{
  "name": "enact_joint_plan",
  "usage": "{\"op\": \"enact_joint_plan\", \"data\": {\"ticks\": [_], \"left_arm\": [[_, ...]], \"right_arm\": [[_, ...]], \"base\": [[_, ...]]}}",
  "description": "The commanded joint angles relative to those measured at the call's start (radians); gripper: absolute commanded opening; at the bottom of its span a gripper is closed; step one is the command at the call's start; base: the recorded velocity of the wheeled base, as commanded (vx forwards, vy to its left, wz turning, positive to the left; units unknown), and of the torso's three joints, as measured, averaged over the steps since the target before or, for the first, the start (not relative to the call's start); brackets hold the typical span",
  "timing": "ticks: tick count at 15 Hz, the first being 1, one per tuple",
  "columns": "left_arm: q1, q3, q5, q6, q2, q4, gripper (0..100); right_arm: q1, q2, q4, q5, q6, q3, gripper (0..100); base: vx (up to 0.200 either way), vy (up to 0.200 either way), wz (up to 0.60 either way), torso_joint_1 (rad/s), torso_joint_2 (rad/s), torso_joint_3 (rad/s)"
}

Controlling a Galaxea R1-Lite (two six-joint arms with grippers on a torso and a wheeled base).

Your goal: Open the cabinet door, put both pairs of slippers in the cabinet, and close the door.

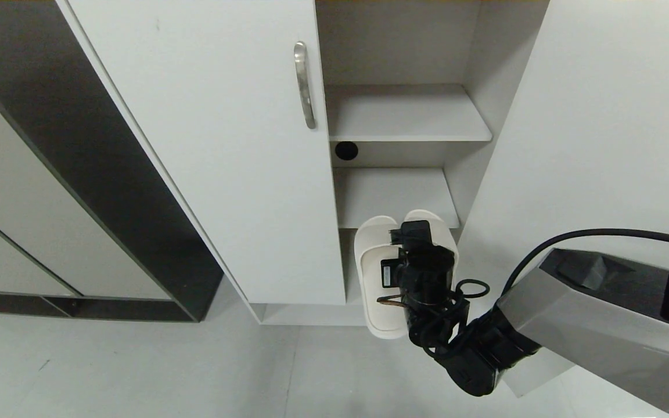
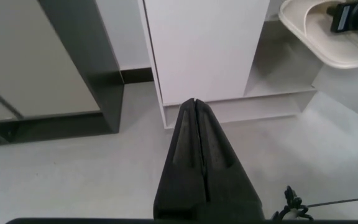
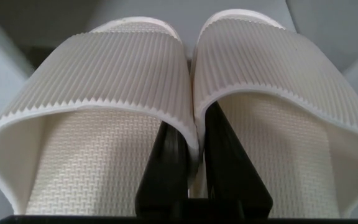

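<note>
White cabinet (image 1: 404, 119) is standing open ahead of us. We are squeezing our right gripper (image 1: 410, 232) on the slippers (image 1: 374, 249), toes pointing straight into the bottom space just ahead. Our left gripper (image 2: 195, 109) is hanging pressed together, well off to the left

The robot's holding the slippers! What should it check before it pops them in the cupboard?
1. Door open: ok, it stands wide and the shelves show.
2. Grip on both slippers: ok, the right gripper is shut on their inner sides, pinched together.
3. Room on the lower shelf: ok, it is bare.
4. Slippers level with that shelf: cannot tell from above.
5. Left gripper out of the way: ok, it is shut and low, apart from the slippers.
</note>
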Motion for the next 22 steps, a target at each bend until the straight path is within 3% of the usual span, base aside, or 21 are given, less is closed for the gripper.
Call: {"op": "enact_joint_plan", "data": {"ticks": [1,9,15,18,22], "left_arm": [[0.0,0.0,0.0,-0.001,0.001,0.0,0],[0.0,0.0,0.0,-0.001,0.001,0.0,0],[0.0,0.0,0.0,0.001,0.001,0.0,0],[0.0,0.0,0.0,0.001,0.001,0.0,0],[0.0,0.0,0.0,-0.001,0.0,0.0,0]], "right_arm": [[-0.006,-0.005,0.0,0.0,0.0,0.001,0],[-0.005,-0.002,-0.006,0.0,0.003,0.012,0],[-0.011,0.007,-0.061,0.003,0.0,0.001,0],[-0.035,0.03,-0.008,0.055,0.0,-0.044,0],[-0.061,0.069,0.17,0.074,0.002,-0.238,0]], "base": [[0.2,0.0,0.0,0.002,0.0,0.002],[0.2,0.0,0.0,0.006,0.0,0.002],[0.0,0.0,0.0,0.0,0.0,0.0],[0.0,0.0,0.0,0.0,0.0,0.0],[0.0,0.0,0.0,0.0,0.0,0.0]]}}
